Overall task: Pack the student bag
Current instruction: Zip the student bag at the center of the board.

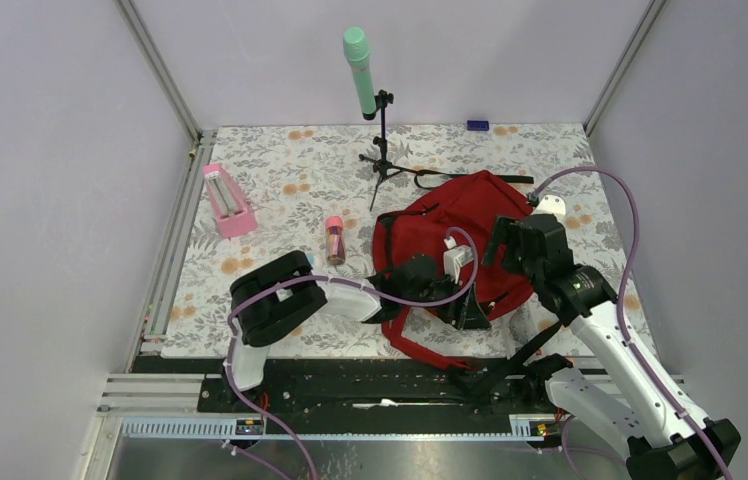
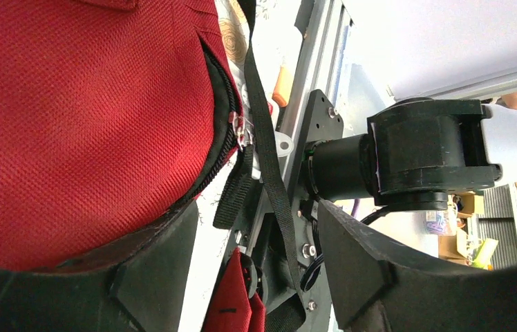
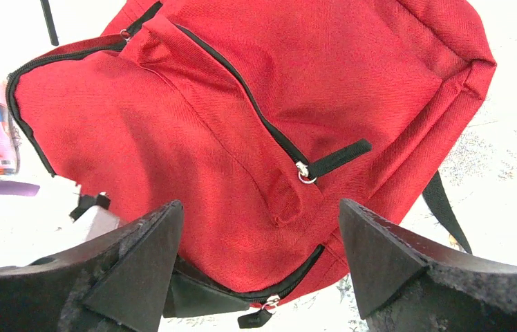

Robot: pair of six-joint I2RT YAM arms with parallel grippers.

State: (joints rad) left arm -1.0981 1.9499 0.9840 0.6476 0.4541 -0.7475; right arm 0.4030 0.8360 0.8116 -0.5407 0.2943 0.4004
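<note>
Student bag (image 1: 428,228): it lies flat on the floral tabletop (image 1: 280,170), right of centre in the overhead view and nearer the bottom edge than the top. Its front face is up; my right wrist view shows the pocket zipper running diagonally from upper left to lower right, ending at a metal pull (image 3: 303,173). My two arms cover the bag's middle from above, so I cannot fix its long axis with confidence. A red shoulder strap (image 1: 412,342) trails from its lower edge toward the bottom of the frame.

Left tool (image 2: 257,207): the jaws are spread wide and grip nothing. It sits at the bag's lower edge, with a black strap (image 2: 269,166) passing between the fingers and the red fabric filling the upper left of that view.

Right tool (image 3: 259,204): the jaws are parted and grip nothing. It hangs above the bag's front pocket.

Also noted: a pink case (image 1: 227,200) at centre left, and a small pink bottle (image 1: 334,240) just left of the bag.
</note>
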